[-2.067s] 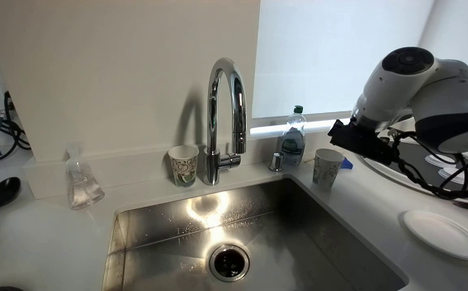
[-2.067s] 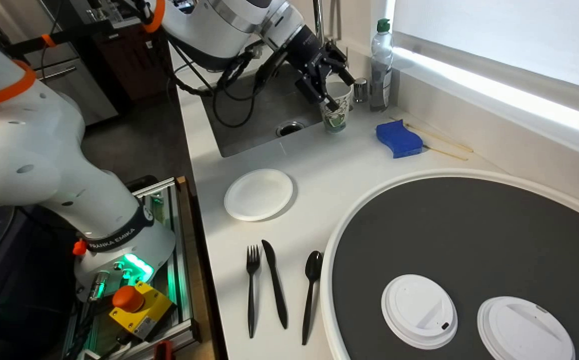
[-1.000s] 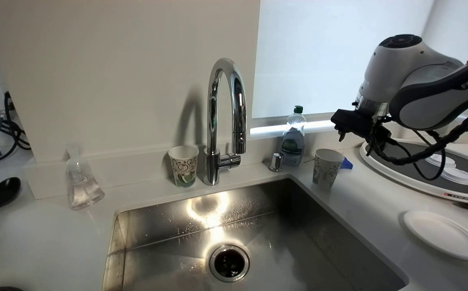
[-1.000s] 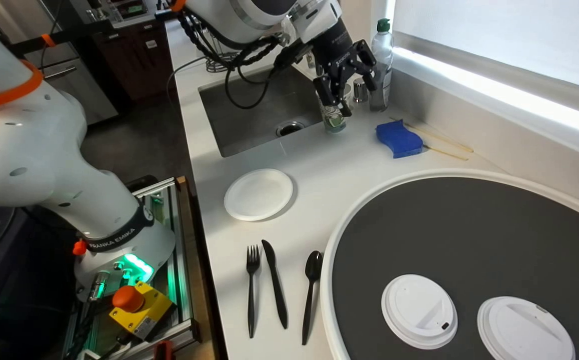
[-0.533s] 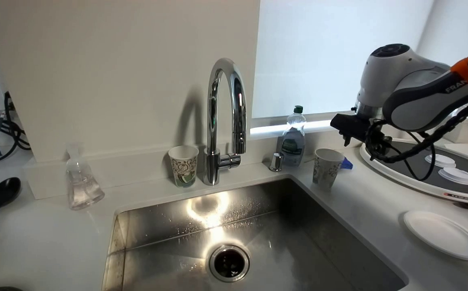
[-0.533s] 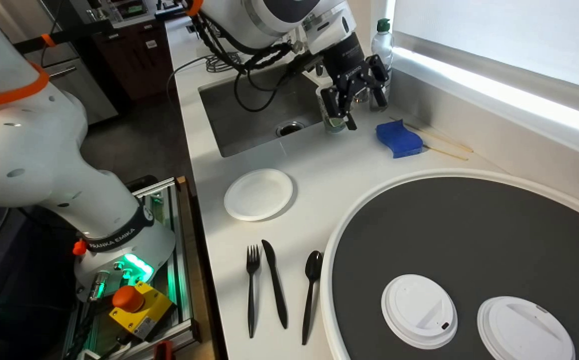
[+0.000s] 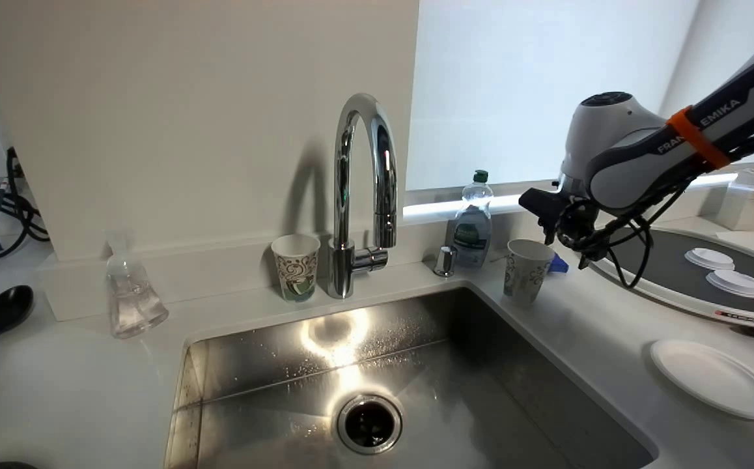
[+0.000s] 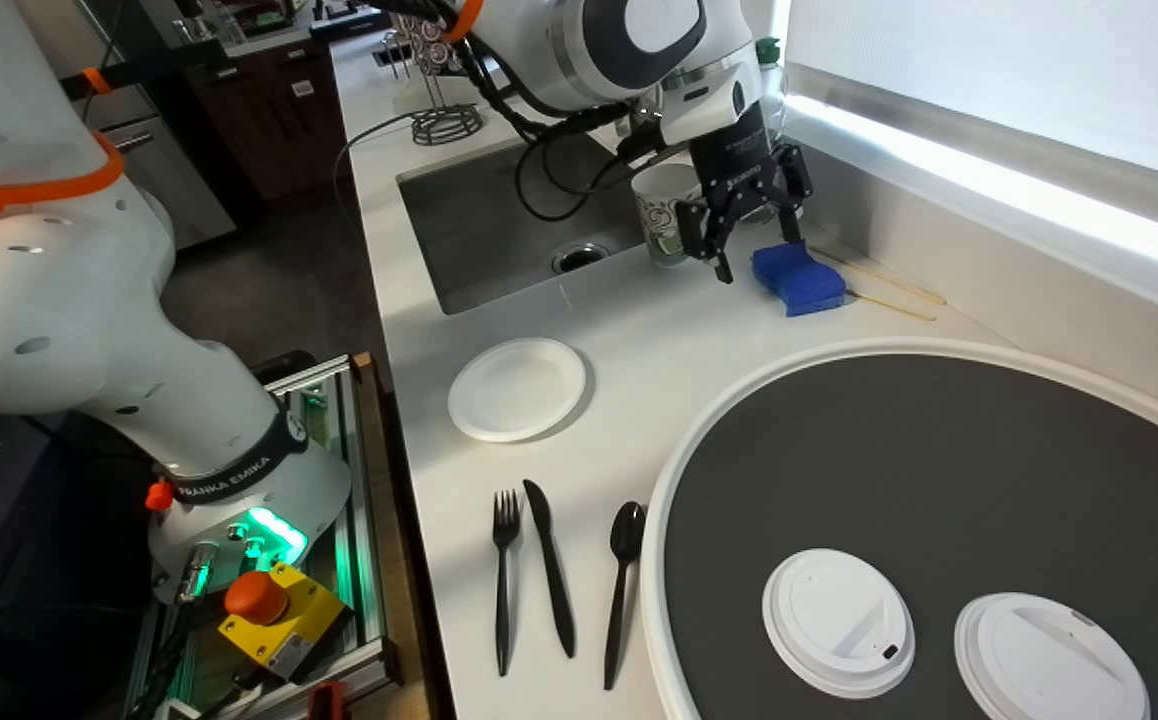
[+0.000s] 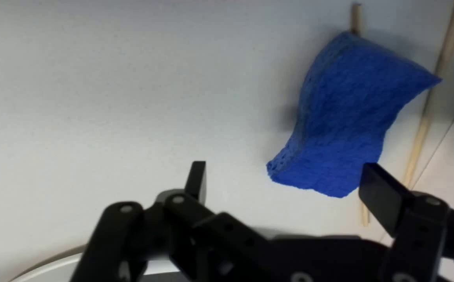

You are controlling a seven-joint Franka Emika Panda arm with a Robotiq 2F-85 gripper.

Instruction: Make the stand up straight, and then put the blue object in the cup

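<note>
The blue object is a wavy blue sponge (image 8: 801,282) lying on the white counter. It fills the upper right of the wrist view (image 9: 348,121) and is mostly hidden behind a patterned cup in an exterior view (image 7: 558,264). My gripper (image 8: 759,258) is open and empty, pointing down just above the sponge's edge. In the wrist view its fingers stand wide apart (image 9: 284,178), and the right finger (image 9: 384,196) overlaps the sponge's corner. I cannot make out a plain whitish holder. Two patterned paper cups stand upright: one by the sink corner (image 7: 525,270), one by the faucet (image 7: 297,267).
Thin wooden sticks (image 8: 894,277) lie beside and under the sponge. A soap bottle (image 7: 471,234) and a chrome cap (image 7: 445,262) stand behind the sink (image 7: 253,404). A plate (image 8: 517,390), black cutlery (image 8: 551,570) and a dark round turntable (image 8: 939,480) are nearby.
My gripper has moved away from above the sink-corner cup to above the sponge's edge, and it has tilted to point more downward. It stays open. The objects have not moved.
</note>
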